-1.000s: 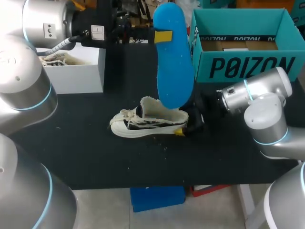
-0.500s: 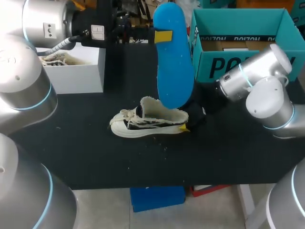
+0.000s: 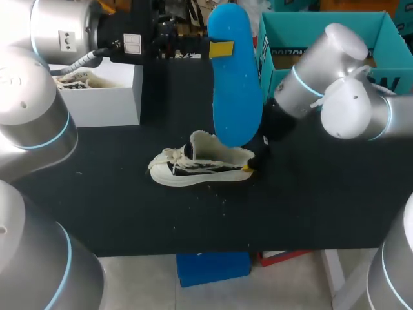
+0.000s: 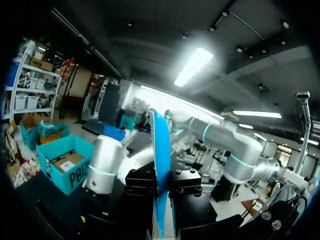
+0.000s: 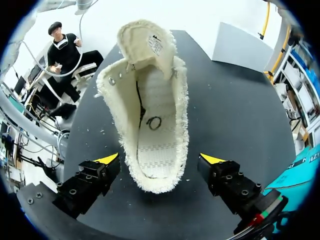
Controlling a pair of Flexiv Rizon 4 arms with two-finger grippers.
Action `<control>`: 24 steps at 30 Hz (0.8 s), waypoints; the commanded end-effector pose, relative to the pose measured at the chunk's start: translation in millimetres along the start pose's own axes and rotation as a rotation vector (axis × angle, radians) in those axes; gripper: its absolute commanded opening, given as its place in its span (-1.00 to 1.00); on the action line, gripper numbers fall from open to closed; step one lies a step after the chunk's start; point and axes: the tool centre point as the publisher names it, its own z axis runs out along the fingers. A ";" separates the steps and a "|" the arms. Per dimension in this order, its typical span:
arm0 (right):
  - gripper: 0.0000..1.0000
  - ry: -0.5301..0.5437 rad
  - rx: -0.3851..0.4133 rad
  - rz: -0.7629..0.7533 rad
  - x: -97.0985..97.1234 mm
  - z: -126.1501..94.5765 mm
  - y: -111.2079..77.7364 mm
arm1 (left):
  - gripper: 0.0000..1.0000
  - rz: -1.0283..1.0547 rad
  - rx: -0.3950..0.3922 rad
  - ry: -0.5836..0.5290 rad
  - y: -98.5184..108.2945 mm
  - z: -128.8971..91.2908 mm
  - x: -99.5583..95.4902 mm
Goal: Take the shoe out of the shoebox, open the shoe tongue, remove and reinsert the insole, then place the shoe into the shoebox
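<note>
A cream low-top shoe (image 3: 200, 166) lies on the black table (image 3: 129, 200), toe to the left, tongue folded forward. Its inside (image 5: 155, 125) is bare, with no insole in it. The blue insole (image 3: 233, 84) hangs upright above the shoe's heel, and my left gripper (image 3: 218, 49) is shut on its upper part. In the left wrist view the insole's thin edge (image 4: 161, 165) runs between that gripper's (image 4: 162, 200) black fingers. My right gripper (image 5: 160, 160) stands open astride the heel, its yellow tips clear of both sides. It sits just behind the heel (image 3: 255, 165).
The open teal shoebox (image 3: 329, 58) stands at the back right, behind my right arm (image 3: 335, 97). A white box (image 3: 97, 90) holding another shoe sits at the back left. The shoebox (image 4: 65, 162) also shows past the insole in the left wrist view.
My right arm has swung up and back toward the shoebox while its gripper stayed at the shoe's heel. The left arm and the insole have not moved.
</note>
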 end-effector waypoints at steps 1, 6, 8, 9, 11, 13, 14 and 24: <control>1.00 -0.054 0.408 0.001 6.5 1.5 6.4 | -1.00 0.002 0.003 -0.003 1.0 2.7 -0.4; 1.00 -0.058 0.435 -0.012 8.1 4.2 7.6 | -1.00 0.002 0.003 -0.003 1.0 2.7 -0.4; 1.00 -0.054 0.452 -0.019 7.9 5.1 8.4 | -1.00 0.002 0.003 -0.003 1.0 2.7 -0.4; 1.00 -0.054 0.453 -0.022 7.7 5.5 9.0 | -1.00 0.002 0.003 -0.003 1.0 2.7 -0.4; 1.00 -0.051 0.471 -0.030 7.1 6.5 10.4 | -1.00 0.002 0.003 -0.003 1.0 2.7 -0.4; 1.00 -0.048 0.476 -0.036 6.5 8.0 11.4 | -1.00 0.002 0.003 -0.003 1.0 2.7 -0.4; 1.00 -0.044 0.480 -0.039 6.0 8.9 11.8 | -1.00 0.002 0.003 -0.003 1.0 2.7 -0.4; 1.00 -0.046 0.471 -0.049 4.1 11.4 12.5 | -1.00 0.002 0.003 -0.003 1.0 2.7 -0.4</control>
